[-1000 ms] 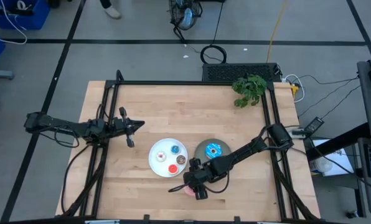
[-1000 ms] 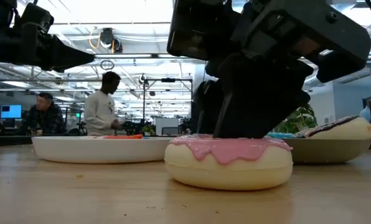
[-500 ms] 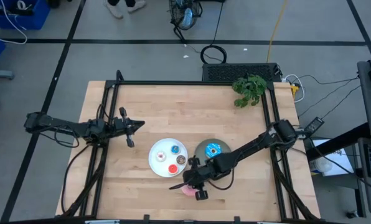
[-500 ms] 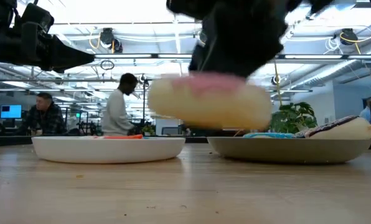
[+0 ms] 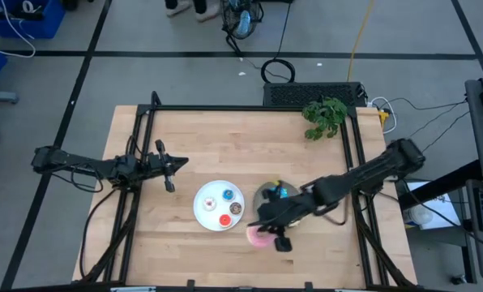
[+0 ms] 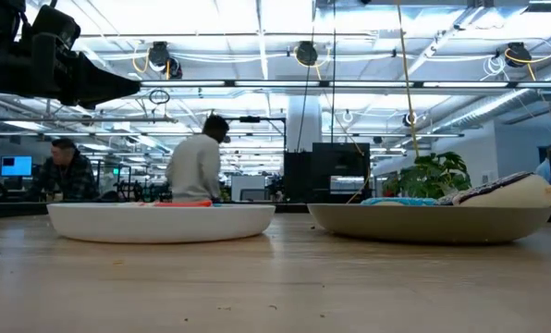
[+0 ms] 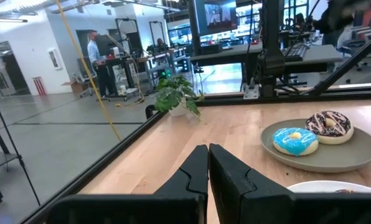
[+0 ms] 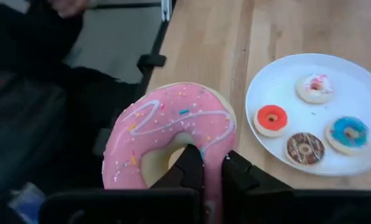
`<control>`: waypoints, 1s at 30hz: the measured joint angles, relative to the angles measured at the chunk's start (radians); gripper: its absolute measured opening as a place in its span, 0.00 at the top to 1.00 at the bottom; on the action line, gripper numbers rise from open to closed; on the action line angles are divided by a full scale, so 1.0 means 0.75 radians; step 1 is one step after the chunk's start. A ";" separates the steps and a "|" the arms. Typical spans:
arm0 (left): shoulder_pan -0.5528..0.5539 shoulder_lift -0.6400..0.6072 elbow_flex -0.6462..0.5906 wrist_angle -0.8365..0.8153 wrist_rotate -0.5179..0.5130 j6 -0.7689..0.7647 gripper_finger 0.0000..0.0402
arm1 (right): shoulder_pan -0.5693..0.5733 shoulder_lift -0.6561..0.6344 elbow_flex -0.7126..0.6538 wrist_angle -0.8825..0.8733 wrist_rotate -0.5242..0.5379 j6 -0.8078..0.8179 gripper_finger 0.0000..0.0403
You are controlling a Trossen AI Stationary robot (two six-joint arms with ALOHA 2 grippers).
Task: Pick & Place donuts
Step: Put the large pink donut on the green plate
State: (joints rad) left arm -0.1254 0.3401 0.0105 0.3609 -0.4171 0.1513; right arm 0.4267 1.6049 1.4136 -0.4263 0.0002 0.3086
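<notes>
My right gripper (image 8: 211, 163) is shut on the pink donut (image 8: 170, 134), which hangs over the table's near middle (image 5: 259, 236), above what the low view covers. The white plate (image 5: 219, 205) carries the tiny white (image 8: 314, 88), red (image 8: 271, 119), brown (image 8: 305, 148) and blue (image 8: 348, 134) donuts. The grey plate (image 7: 360, 152) holds the blue-iced donut (image 7: 295, 140) and the chocolate-sprinkled donut (image 7: 328, 123); my right arm covers most of it in the high view. My left gripper (image 5: 170, 166) waits shut at the table's left. My right gripper pinches the pink donut's ring (image 8: 211, 155) between its two fingers. One finger (image 8: 188, 165) stands in the hole and the other (image 8: 235, 174) outside the rim. The donut is lifted clear of the table, its iced face up.
A potted green plant (image 5: 324, 115) stands at the table's far right corner. A black frame (image 5: 250, 108) runs along the table's edges. People move in the room beyond the table (image 6: 194, 166).
My right gripper has lifted the pink donut off the table, out of the low view's top, and carried it a little toward the table's right edge. The donut lay flat on the wood a second ago and now hangs clear.
</notes>
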 joint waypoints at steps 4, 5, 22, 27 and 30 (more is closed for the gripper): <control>0.000 0.000 0.000 -0.002 0.000 -0.002 0.95 | 0.015 -0.146 0.000 -0.124 0.060 0.073 0.98; 0.000 0.000 0.000 -0.002 0.000 -0.002 0.95 | 0.026 -0.180 0.000 -0.160 0.091 0.089 0.98; 0.000 0.000 0.000 -0.003 0.000 -0.004 0.95 | 0.122 -0.406 -0.111 -0.376 0.414 0.254 0.98; 0.000 0.000 0.000 -0.002 0.000 -0.004 0.95 | 0.118 -0.405 -0.148 -0.373 0.412 0.322 0.98; 0.000 0.000 0.000 -0.002 0.000 -0.004 0.95 | 0.103 -0.406 -0.216 -0.372 0.412 0.370 0.98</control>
State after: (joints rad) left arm -0.1253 0.3401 0.0105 0.3592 -0.4171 0.1482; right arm 0.5039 1.3006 1.2517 -0.7055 0.3092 0.5859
